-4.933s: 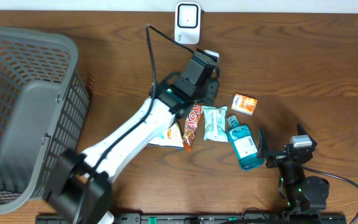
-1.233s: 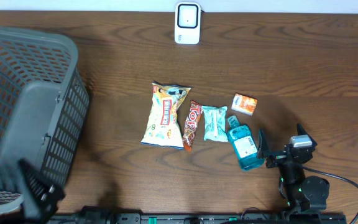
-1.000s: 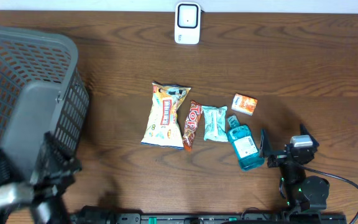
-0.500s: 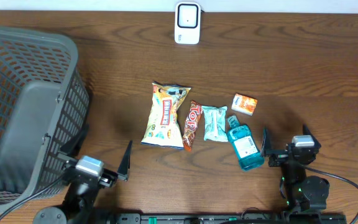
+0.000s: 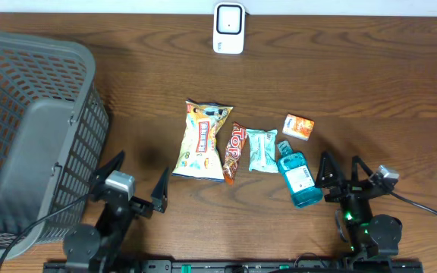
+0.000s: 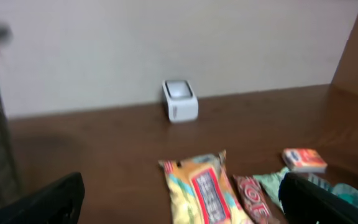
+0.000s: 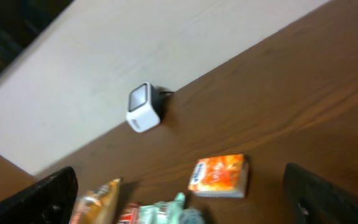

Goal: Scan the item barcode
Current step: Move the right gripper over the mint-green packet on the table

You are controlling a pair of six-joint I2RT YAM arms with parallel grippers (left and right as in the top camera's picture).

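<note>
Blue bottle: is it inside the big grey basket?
No, the blue bottle lies on the table beside the teal packet, while the grey basket stands at the table's other end.

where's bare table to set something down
Bare wood lies between the scanner and the chip bag, between the basket and the chip bag, and right of the orange box. Crowded: the row from chip bag to bottle.

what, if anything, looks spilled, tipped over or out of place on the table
Nothing serious. The blue bottle lies flat on its side beside the teal packet rather than standing, with no spill showing. The orange box sits slightly askew, set back from the row. Nothing looks damaged.
</note>
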